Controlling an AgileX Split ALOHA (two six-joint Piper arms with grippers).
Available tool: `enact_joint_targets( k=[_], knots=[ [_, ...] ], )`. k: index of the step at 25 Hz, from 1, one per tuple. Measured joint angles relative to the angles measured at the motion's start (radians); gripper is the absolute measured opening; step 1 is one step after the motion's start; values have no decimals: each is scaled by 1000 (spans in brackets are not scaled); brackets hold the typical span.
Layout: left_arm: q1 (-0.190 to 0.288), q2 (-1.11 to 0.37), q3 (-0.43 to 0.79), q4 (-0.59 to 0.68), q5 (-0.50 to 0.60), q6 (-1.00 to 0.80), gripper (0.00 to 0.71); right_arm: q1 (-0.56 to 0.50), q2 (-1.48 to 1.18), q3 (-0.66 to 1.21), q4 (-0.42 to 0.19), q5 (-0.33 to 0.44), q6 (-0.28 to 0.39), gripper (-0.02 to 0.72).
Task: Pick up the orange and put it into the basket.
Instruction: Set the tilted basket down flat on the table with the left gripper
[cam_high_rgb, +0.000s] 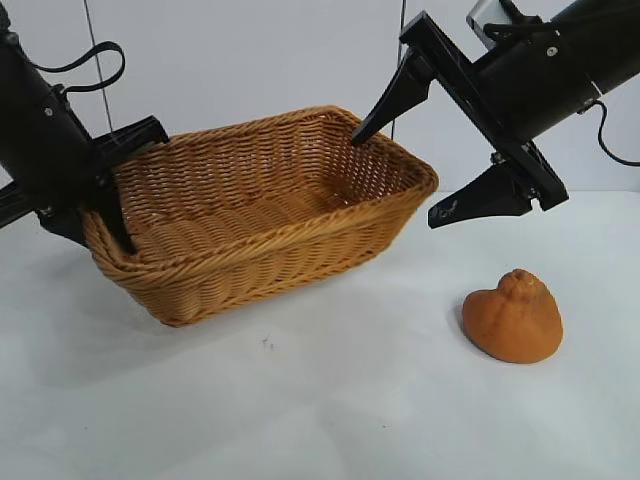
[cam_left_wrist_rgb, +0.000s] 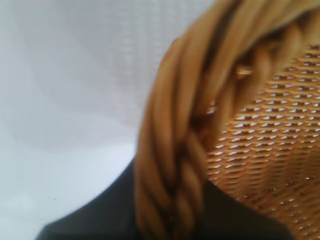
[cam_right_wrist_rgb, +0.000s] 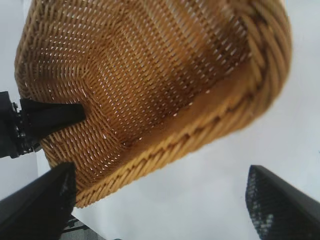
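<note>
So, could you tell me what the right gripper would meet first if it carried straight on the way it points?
Probably the basket: the right gripper, open, points toward its near rim, not the orange. Depth is unclear.

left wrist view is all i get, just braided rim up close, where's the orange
Observer: The orange sits on the table, outside the basket, off its right end.
Operator: anything holding it
Observer: No. The right gripper hangs open above it, over the basket's right end.
Operator: and my left gripper
Observer: The left gripper is clamped on the basket's left rim, one finger inside the wall.
</note>
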Motion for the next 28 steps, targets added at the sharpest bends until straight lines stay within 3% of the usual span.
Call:
enact_joint_targets(
  k=[9,20,28],
  knots=[
    [-1,101,-172,6,158,258,85,0,0,0,0,2,0,631],
    [-1,105,-176,10,166,358,85,0,0,0,0,2,0,631],
    [-1,192,-176,10,169,376,85,0,0,0,0,2,0,631]
  ],
)
